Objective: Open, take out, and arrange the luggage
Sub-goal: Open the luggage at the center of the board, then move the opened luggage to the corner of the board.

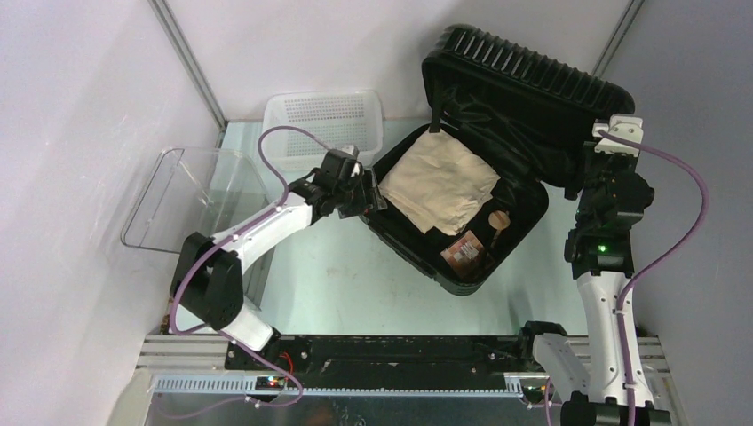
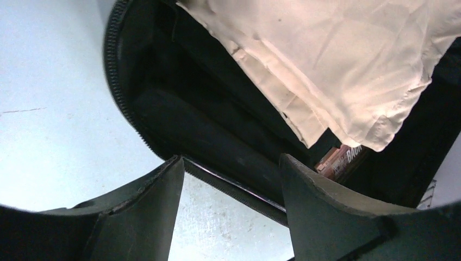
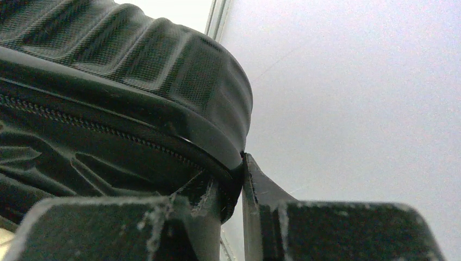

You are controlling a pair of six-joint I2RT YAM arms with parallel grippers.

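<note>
the large black ribbed hard-shell suitcase (image 1: 524, 89) lies opened on the counter (image 1: 355, 284), lid held up, its rim pinched by the right fingers (image 3: 260, 187). the left fingers (image 2: 321, 206) are spread, gripping nothing, at the base rim. a stiff, bulky shell is judged, best gripped at rims. that pinch is shown best by the right wrist view.

A: Looking for open room over the luggage (image 1: 417, 253) base?
B: Finding it from above only; getting walled off behind by the raised lid, with the right end effector (image 3: 231, 174) clamping that lid's rim.
A: Coming in from the left?
B: Running into the left end effector (image 2: 231, 185), jaws apart, straddling the rim; getting hemmed by the white basket (image 1: 324, 115) and the clear bin (image 1: 191, 191). Seeing bare desk (image 1: 355, 284) in front.
</note>
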